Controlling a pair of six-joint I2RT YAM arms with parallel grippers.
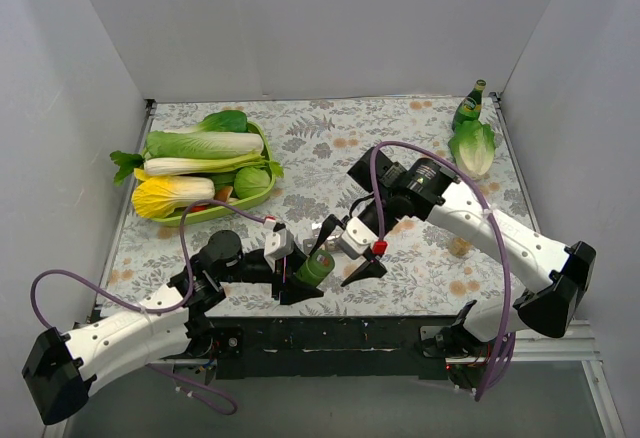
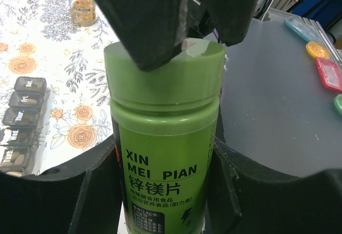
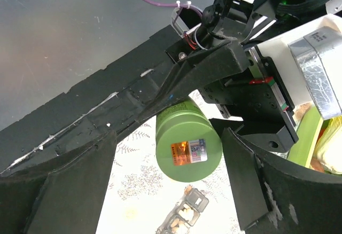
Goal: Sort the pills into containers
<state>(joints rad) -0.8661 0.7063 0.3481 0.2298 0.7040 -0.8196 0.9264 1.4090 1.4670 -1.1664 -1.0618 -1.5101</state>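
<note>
Left fingers (image 2: 80, 202) are clamped round the green pill bottle (image 2: 163, 132), and the right fingers (image 3: 69, 186) are spread at its cap (image 2: 165, 79): this looks like the lid-off step!

The bottle is held at a tilt near the table's (image 2: 64, 84) front edge, between the two arms. The right pair straddles the cap with a gap showing, so no grip yet by the look of it. The grey containers (image 2: 21, 122) lie on the table beside the bottle, with pills showing in a few compartments. Next call: close squarely on the cap and twist while the left pair holds firm, so nothing spills.

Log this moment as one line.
left pincer: holds green bottle | right pincer: open around cap | organizer: on table
</note>
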